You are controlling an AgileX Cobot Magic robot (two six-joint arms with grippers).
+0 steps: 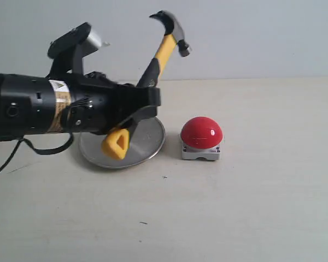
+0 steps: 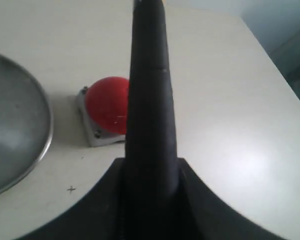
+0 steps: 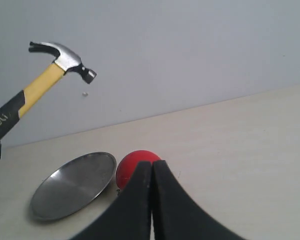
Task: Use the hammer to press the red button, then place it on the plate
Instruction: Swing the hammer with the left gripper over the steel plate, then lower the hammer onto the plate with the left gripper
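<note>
My left gripper (image 1: 141, 101) is shut on the hammer (image 1: 163, 50), gripping the black part of its handle. The hammer is tilted, its dark metal head up and to the right above the table, its yellow looped end (image 1: 117, 143) hanging over the plate (image 1: 146, 143). In the left wrist view the black handle (image 2: 149, 115) runs up between the jaws. The red button (image 1: 201, 132) stands on its grey base right of the plate, below the hammer head and apart from it. My right gripper (image 3: 152, 167) is shut and holds nothing; the button (image 3: 131, 167) and plate (image 3: 72, 185) lie beyond it.
A black cable (image 1: 22, 150) trails from the left arm over the table at the left. The pale tabletop (image 1: 262, 207) stretches to a plain wall behind. The right arm is outside the exterior view.
</note>
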